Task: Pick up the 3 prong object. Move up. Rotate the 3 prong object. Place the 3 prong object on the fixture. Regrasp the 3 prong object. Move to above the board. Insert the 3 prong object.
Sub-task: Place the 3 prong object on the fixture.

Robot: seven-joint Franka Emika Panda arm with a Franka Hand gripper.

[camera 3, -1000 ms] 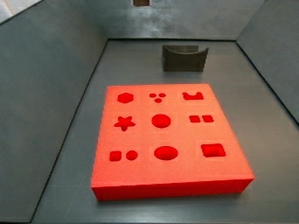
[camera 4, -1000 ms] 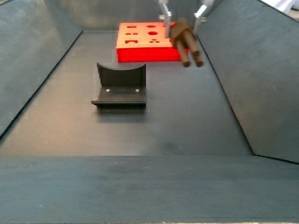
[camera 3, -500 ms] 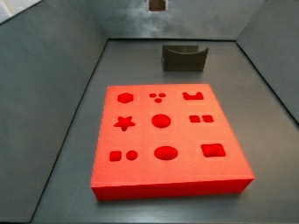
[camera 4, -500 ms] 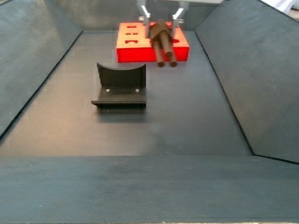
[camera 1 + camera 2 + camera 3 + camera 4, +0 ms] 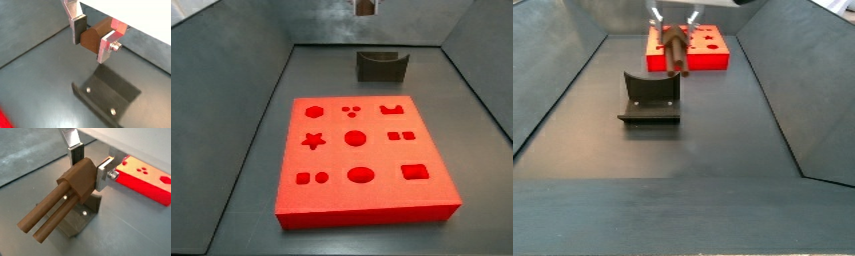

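Shifted over the fixture [image 5: 649, 98], the tool [image 5: 672, 22] clamps the 3 prong object [image 5: 675, 50].

Matt, perhaps wooden 3 prong object [image 5: 63, 198] in hand [image 5: 89, 164] with bright metal fingers [image 5: 103, 173]

**Count of things in the bin**

One gripper [image 5: 89, 163] hangs above the fixture [image 5: 651, 97], with two silver fingers [image 5: 107, 45] closed on one brown 3 prong object [image 5: 64, 198]. Only two of its prongs show clearly in a wrist view. One fixture stands near one red board [image 5: 364, 158]. The board carries thirteen recessed cut-outs, three of them small dots beside the fixture-side edge.
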